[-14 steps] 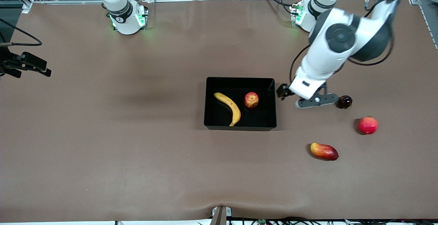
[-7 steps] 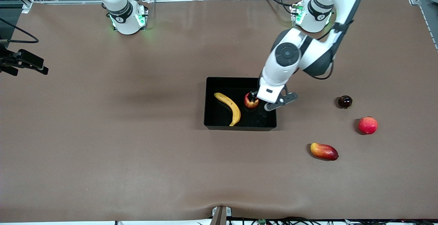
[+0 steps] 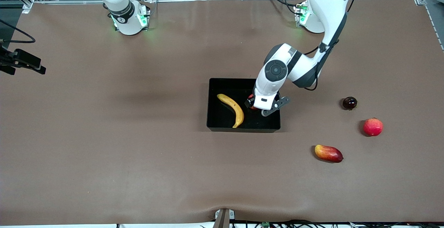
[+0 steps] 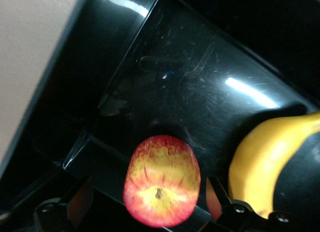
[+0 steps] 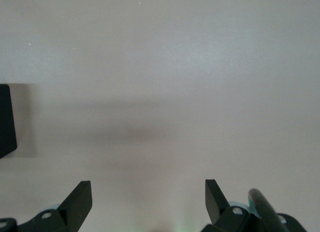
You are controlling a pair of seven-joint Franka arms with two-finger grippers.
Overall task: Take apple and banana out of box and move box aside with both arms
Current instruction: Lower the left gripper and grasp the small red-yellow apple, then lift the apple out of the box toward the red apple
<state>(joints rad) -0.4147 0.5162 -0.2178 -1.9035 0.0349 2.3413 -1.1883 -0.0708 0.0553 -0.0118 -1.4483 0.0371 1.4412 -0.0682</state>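
Note:
The black box (image 3: 242, 129) stands mid-table. In it lie the yellow banana (image 3: 233, 109) and the red and yellow apple (image 3: 250, 104), which the left arm mostly hides in the front view. My left gripper (image 3: 256, 107) is down in the box, open, with one finger on each side of the apple (image 4: 161, 182), and a gap shows beside it. The banana (image 4: 265, 162) lies beside it on the box floor (image 4: 190, 76). My right gripper (image 5: 148, 202) is open and empty over bare table; it shows at the right arm's end of the table (image 3: 24, 63).
On the table toward the left arm's end lie a small dark round fruit (image 3: 349, 103), a red round fruit (image 3: 373, 126) and a red-yellow mango (image 3: 328, 153), the mango nearest the front camera.
My left gripper swung from beside the box, near the dark fruit, into the box and came down around the apple. My right gripper drifted slightly toward its end of the table.

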